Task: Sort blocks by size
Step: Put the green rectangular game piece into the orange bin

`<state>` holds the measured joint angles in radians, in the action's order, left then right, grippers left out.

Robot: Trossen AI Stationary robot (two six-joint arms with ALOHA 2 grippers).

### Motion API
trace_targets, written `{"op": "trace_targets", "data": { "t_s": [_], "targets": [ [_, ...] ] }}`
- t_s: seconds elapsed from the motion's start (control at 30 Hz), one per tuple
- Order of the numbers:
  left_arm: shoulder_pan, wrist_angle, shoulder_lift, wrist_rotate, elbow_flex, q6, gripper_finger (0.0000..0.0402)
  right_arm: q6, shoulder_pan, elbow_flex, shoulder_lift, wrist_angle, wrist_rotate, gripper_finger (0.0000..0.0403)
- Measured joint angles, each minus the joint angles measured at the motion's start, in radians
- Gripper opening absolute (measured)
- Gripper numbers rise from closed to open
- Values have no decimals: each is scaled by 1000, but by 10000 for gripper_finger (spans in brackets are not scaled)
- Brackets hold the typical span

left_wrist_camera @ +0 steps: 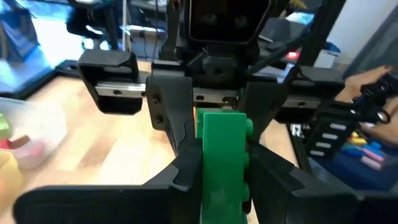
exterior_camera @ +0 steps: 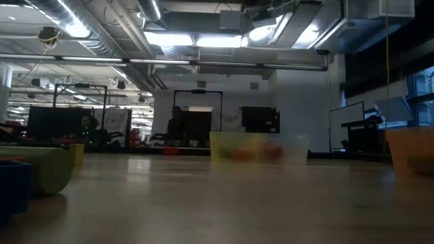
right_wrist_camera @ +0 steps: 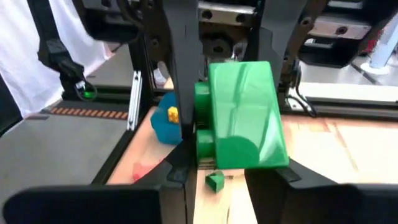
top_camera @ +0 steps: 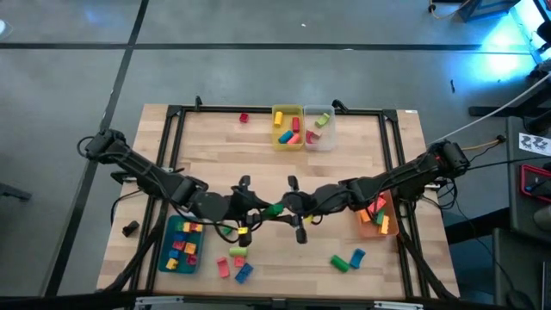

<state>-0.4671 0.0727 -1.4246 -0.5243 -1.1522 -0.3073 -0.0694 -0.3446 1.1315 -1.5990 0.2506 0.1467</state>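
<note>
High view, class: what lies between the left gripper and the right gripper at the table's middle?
A green block spans the gap between the left gripper and right gripper. Both wrist views show both grippers shut on it.

1. Light wood table (top_camera: 284,176) with a black metal frame (top_camera: 176,129) running round its edges.
2. Up at 12 o'clock a yellow bin (top_camera: 287,127) and a clear bin (top_camera: 318,127) sit touching side by side, both with blocks inside.
3. One small red block (top_camera: 244,118) lies just beside the yellow bin, toward 11.
4. A teal bin (top_camera: 182,246) full of blocks sits at 8 o'clock.
5. An orange bin (top_camera: 377,217) sits at 4 o'clock.
6. Loose pink, green and blue blocks (top_camera: 235,263) lie around 6 o'clock, near the teal bin.
7. A green block (top_camera: 341,263) and a blue block (top_camera: 356,257) lie near each other at 5 o'clock.
</note>
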Motion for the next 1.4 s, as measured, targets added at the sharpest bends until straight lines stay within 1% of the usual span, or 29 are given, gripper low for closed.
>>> {"op": "trace_targets", "data": {
  "t_s": [0.07,0.2,0.33,0.47,0.57,0.67,0.8,0.9,1.03,1.1,1.23,1.4],
  "targets": [
    [8,10,0,30,0,-3,97,-14,-1,1,2,-36,0,103],
    [32,22,2,33,1,-12,137,-63,-2,0,11,-151,1,103],
    [67,36,2,35,0,-18,176,-105,-3,15,33,-328,39,104],
    [113,64,2,35,0,-18,197,-170,-3,75,65,-652,69,106],
    [150,100,2,39,0,-17,201,-263,-3,131,87,-957,70,107],
    [195,153,2,40,0,-7,199,-396,-3,167,105,-1272,70,108],
    [255,188,1,40,0,-10,198,-554,-23,169,112,-1556,62,109],
    [295,203,0,43,0,-25,198,-633,-55,167,113,-1712,61,109],
    [342,212,0,42,0,-26,198,-716,-103,132,113,-1819,60,109],
    [362,210,0,42,0,-25,198,-756,-123,95,114,-1821,60,110],
    [401,210,0,43,0,-26,198,-773,-155,8,116,-1813,34,110],
    [455,210,0,42,0,-26,198,-774,-153,-102,114,-1821,-8,110]
  ]
}}
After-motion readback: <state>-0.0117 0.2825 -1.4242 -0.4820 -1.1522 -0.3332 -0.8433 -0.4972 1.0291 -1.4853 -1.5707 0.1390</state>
